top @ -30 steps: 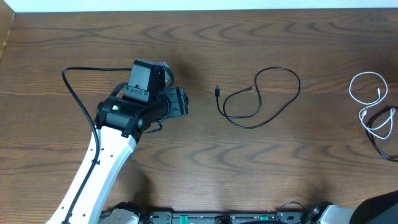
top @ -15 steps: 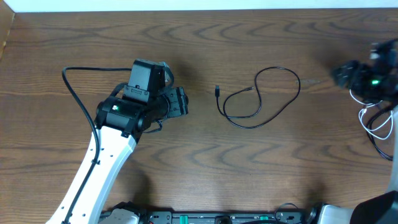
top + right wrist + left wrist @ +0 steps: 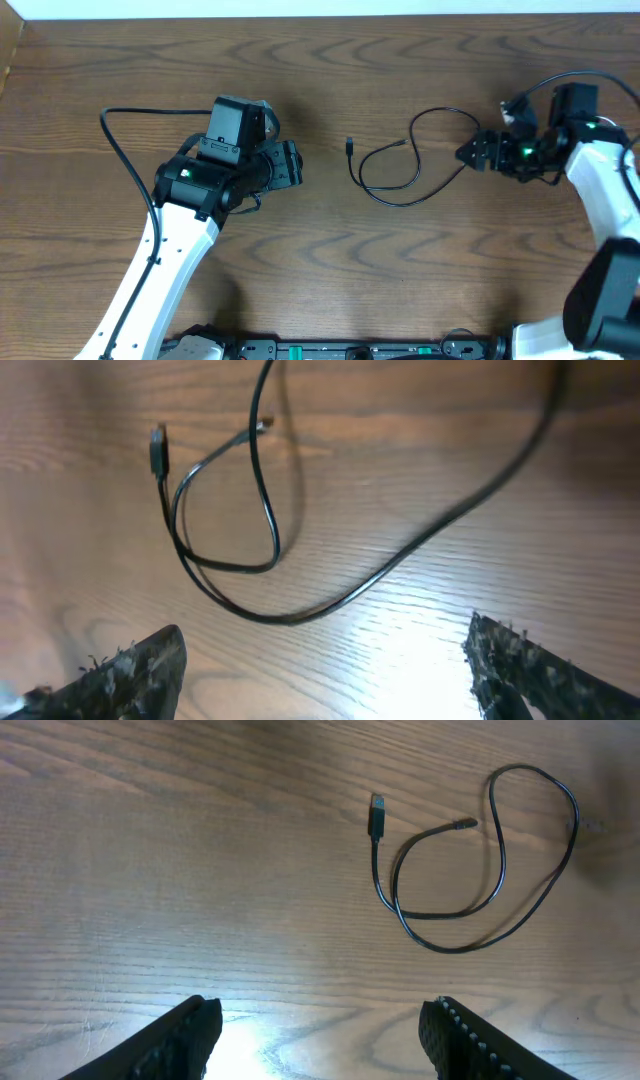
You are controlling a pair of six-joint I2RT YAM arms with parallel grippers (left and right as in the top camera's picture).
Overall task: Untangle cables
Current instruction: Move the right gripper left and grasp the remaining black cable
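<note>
The left fingers [image 3: 195, 1030] are spread wide with nothing between them, hovering over bare wood left of the black cable [image 3: 440, 915] and well apart from it. The right fingers [image 3: 520, 660] are also spread wide and grip nothing. In the overhead view their tips sit just beside the cable's right-hand bend, but I cannot tell whether they touch it.

The black cable lies loose on the brown wood-grain counter [image 3: 330, 270], near the middle, between the 2 arms. It is curled into 2 overlapping loops that cross each other. Its larger plug [image 3: 376, 820] points up at the left end, and its small plug [image 3: 468, 822] rests inside the loops.

The left arm's thicker black wire [image 3: 105, 122] arcs over the counter at far left. The right arm's own wire [image 3: 545, 80] loops above its wrist.
</note>
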